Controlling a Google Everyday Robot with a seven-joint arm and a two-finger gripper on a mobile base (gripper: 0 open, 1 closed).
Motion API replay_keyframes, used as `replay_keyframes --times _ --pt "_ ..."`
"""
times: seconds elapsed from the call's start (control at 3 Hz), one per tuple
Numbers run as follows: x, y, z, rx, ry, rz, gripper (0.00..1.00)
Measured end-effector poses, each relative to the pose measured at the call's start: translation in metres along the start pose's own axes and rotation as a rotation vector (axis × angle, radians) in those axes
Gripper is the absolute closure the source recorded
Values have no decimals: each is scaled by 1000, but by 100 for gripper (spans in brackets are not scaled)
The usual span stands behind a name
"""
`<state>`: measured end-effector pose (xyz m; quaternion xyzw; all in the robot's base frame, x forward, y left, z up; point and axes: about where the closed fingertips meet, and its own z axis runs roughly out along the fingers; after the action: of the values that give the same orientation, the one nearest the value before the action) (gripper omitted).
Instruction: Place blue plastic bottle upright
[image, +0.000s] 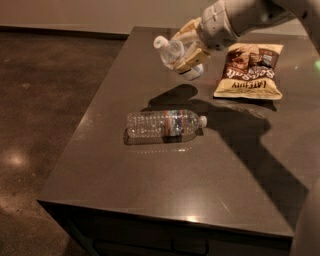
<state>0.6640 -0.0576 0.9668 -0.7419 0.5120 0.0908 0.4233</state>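
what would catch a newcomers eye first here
The gripper hangs over the far side of the table, shut on the blue plastic bottle, tilted with its white cap pointing up-left. Nearer, a clear ribbed bottle lies on its side mid-table, and a chip bag lies flat at the far right.

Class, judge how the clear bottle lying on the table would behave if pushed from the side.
The clear bottle lies on its side on the flat table, so it would probably roll. It looks empty, so it is likely light and easily dented. The tool, up above the table's far end, grips the blue bottle tilted.
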Motion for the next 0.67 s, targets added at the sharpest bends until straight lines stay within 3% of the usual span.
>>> replay_keyframes --times 0.33,0.67 --pt "4 -5 -23 83 -102 158 100" --pt "13 -9 -59 193 -154 323 100"
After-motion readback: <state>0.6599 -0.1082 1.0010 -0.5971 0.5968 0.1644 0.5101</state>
